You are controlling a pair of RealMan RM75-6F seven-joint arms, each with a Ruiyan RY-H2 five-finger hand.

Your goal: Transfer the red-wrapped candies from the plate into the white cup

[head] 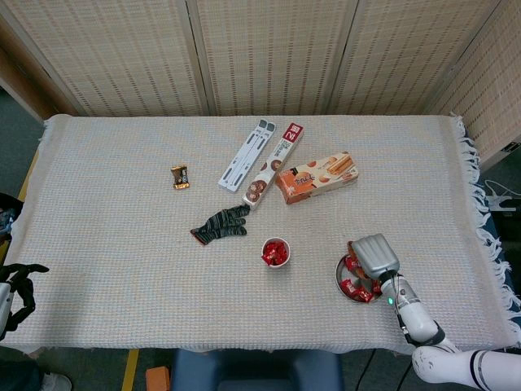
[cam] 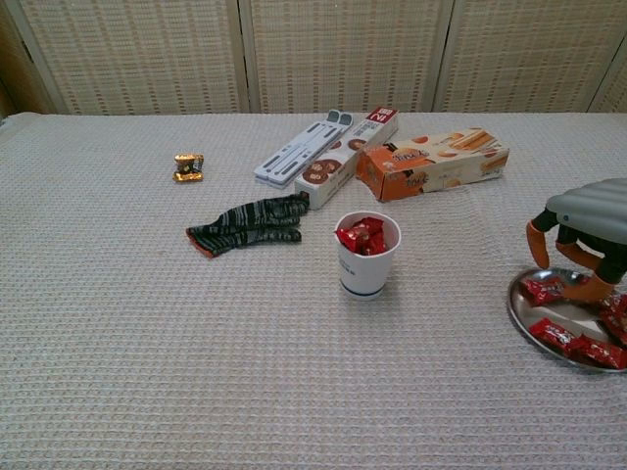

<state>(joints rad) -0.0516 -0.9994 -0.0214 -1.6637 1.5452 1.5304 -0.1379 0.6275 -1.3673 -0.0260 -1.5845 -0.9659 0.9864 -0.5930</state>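
Now, with your right hand [cam: 586, 245] hovering spread and empty over the plate [cam: 529, 315], pinch one light, slippery, crinkly red candy [cam: 541, 290] across its middle.

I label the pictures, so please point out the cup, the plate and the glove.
cup [cam: 365, 269], chest view, front wall
plate [cam: 524, 320], chest view, bare left rim
glove [cam: 245, 222], chest view, middle of the palm
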